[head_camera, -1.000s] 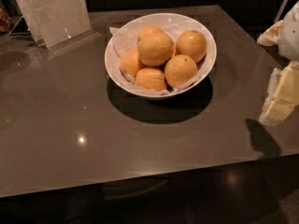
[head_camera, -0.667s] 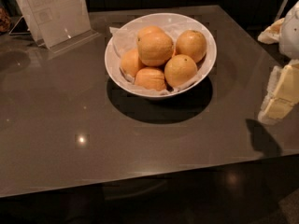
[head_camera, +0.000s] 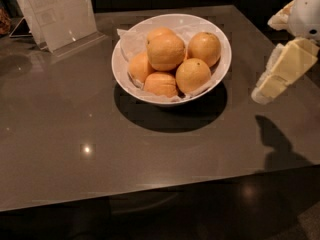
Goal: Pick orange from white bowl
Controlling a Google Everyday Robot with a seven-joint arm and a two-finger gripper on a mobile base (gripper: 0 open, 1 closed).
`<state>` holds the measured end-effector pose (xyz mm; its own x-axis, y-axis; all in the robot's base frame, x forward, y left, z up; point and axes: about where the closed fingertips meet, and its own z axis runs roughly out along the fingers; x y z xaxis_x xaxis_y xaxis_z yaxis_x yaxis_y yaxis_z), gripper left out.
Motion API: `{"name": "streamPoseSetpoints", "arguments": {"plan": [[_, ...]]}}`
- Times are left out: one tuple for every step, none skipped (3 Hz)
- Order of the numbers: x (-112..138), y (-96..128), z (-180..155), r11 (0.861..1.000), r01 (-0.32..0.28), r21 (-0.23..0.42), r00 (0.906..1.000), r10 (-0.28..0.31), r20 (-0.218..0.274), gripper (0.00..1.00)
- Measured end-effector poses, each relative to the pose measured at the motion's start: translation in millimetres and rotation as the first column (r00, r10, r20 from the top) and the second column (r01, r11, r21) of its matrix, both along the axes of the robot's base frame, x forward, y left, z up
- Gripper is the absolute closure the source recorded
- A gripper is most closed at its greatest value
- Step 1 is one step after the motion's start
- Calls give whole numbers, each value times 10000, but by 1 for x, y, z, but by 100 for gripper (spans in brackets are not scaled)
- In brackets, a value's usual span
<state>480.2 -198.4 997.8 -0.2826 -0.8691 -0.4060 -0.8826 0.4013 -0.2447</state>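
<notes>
The white bowl [head_camera: 121, 69] stands at the middle back of the dark table, lined with crinkled white paper. It holds several oranges in a pile. The orange [head_camera: 165, 52], the largest, sits on top of the pile, a little left of the bowl's centre. My gripper [head_camera: 284, 70], cream-coloured under a white wrist, hangs above the table's right side. It is to the right of the bowl, apart from it, and holds nothing. Its shadow falls on the table below it.
A clear acrylic sign holder [head_camera: 60, 14] with a paper sheet stands at the back left. The table's front edge [head_camera: 150, 191] runs across the lower part of the view, and its right edge lies under the gripper.
My gripper has moved left and up, closer to the bowl's right rim. The bowl and the oranges have not moved.
</notes>
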Motion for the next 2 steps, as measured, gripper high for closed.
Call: {"name": "streamPoseSetpoints", "arguments": {"plan": [[35, 17, -1, 9978, 5, 668, 9999, 4, -141, 0], [41, 19, 0, 9972, -16, 751, 9999, 24, -112, 0]]}}
